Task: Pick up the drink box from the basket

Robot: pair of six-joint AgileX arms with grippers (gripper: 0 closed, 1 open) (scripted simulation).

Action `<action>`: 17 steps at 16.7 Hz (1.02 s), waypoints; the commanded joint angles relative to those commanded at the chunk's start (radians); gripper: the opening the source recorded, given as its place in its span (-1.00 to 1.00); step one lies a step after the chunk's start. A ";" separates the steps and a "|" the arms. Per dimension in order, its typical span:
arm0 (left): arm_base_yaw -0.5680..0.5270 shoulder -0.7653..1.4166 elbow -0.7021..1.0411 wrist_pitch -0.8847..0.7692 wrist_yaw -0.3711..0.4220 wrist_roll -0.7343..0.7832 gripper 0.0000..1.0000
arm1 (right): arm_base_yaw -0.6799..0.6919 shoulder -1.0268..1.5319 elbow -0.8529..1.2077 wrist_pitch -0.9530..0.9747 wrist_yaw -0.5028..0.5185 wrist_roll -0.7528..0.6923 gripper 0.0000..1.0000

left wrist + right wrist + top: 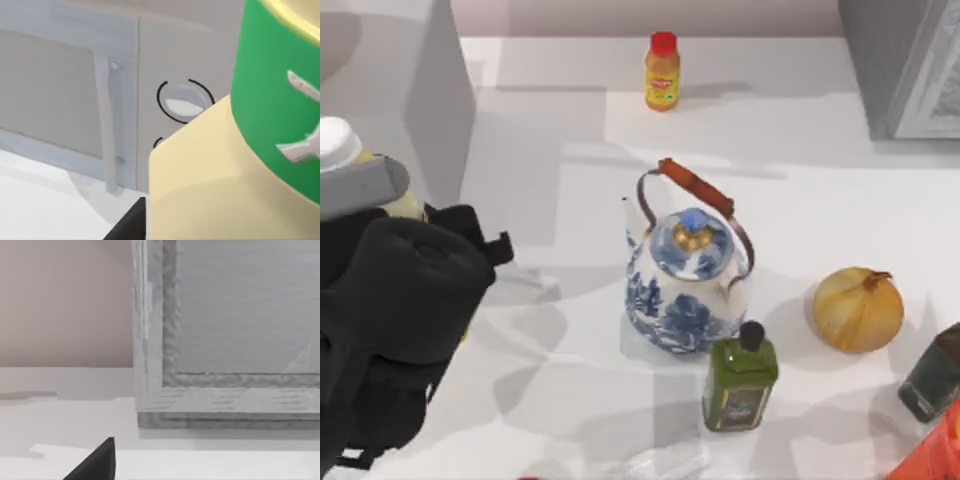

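The drink box [402,205], cream with a white cap, sits high at the far left of the top view, partly covered by my black left arm. My left gripper [420,215] is shut on it. In the left wrist view the drink box [210,185] looms close, its green band printed with white marks, and one dark finger [127,227] shows beside its lower edge. The basket is out of view. In the right wrist view, a black fingertip [97,462] of my right gripper hangs over the white table, facing a grey cabinet.
A blue-and-white teapot [685,285] stands mid-table, with a green bottle [740,380] in front of it and an onion [857,308] to its right. An orange bottle [662,72] is at the back. A dark bottle [932,375], a red object [930,455] and the grey cabinet [910,65] line the right side.
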 joint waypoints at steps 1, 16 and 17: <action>-0.037 0.046 0.026 -0.015 -0.044 -0.031 -1.00 | 0.000 0.000 0.000 0.000 0.000 0.000 1.00; -0.074 0.210 0.029 0.108 -0.111 -0.026 -1.00 | 0.000 0.000 0.000 0.000 0.000 0.000 1.00; -0.058 0.224 0.013 0.159 -0.100 -0.004 -1.00 | 0.000 0.000 0.000 0.000 0.000 0.000 1.00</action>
